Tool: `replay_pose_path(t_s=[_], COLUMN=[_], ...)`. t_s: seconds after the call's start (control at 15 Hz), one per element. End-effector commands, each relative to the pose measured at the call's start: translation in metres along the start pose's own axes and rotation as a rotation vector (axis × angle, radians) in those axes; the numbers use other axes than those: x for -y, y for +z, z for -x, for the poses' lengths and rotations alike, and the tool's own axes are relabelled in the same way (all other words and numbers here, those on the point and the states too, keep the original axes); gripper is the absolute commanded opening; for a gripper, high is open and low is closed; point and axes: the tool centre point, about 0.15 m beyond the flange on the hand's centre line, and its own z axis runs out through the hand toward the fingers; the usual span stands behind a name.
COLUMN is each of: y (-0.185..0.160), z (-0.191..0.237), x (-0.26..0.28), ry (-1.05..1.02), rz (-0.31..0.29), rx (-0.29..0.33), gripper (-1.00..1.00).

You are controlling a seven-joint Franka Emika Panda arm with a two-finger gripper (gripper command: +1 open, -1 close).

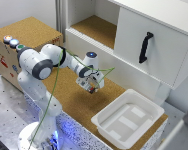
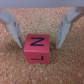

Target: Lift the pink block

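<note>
The pink block (image 2: 36,48) is a small reddish-pink cube with black letters on its faces. In the wrist view it rests on the cork surface (image 2: 70,65). My gripper (image 2: 39,45) is open and straddles it, with one finger (image 2: 13,29) on each side. Small gaps show between the fingertips and the block. In the exterior view the gripper (image 1: 92,86) points down at the cork board (image 1: 74,102), just in front of the white cabinet. The block shows there as a small reddish patch between the fingers.
A white tray (image 1: 128,120) stands on the cork toward the exterior view's right. A white cabinet (image 1: 159,45) with a black handle (image 1: 145,47) and an open shelf stands behind. A box carrying coloured round buttons (image 1: 13,42) is at the left.
</note>
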Motion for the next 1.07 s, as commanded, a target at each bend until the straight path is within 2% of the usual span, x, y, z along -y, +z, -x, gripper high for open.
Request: replay_pose_path(t_s=[0.0, 0.47, 0.73, 1.0], y=[-0.006, -0.022, -0.055, -0.087], z=[0.015, 0.019, 0.008, -0.026], x=[0.003, 0.014, 0.043, 0.081], ry=[0.028, 0.0, -0.095, -0.186], rz=[0.012, 0.022, 0.059, 0.115], rx=[0.083, 0.077, 0.068, 0.033], gripper=[-1.0, -1.0, -1.0, -1.0])
